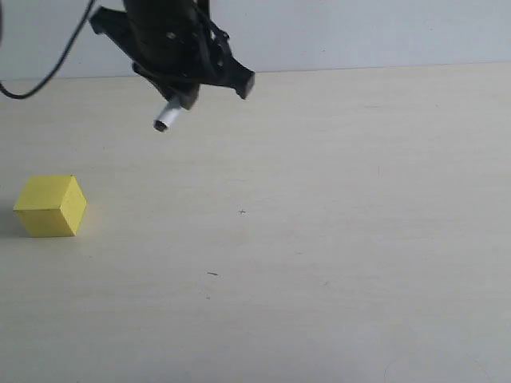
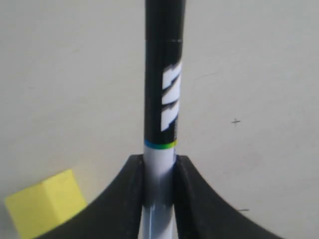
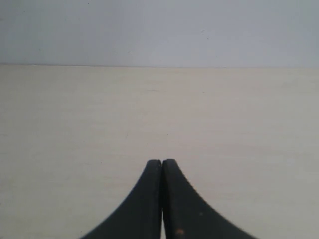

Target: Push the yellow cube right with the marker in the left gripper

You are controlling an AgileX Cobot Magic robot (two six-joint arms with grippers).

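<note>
My left gripper (image 1: 185, 84) hangs in the air with its wrist angled downward, both fingers (image 2: 130, 191) clamped on the marker (image 2: 162, 89). My right gripper (image 3: 162, 164) looks pressed tip to tip, as far as its wrist camera shows.

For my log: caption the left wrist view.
Left claw clamps the marker above the table; yellow cube lies apart.

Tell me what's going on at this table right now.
The left gripper is shut on a marker and appears to hold it up off the table. The yellow cube sits at the left of the exterior view, clear of the marker, so no push has started. The right gripper is shut on nothing, with only bare tabletop in front of it.
</note>
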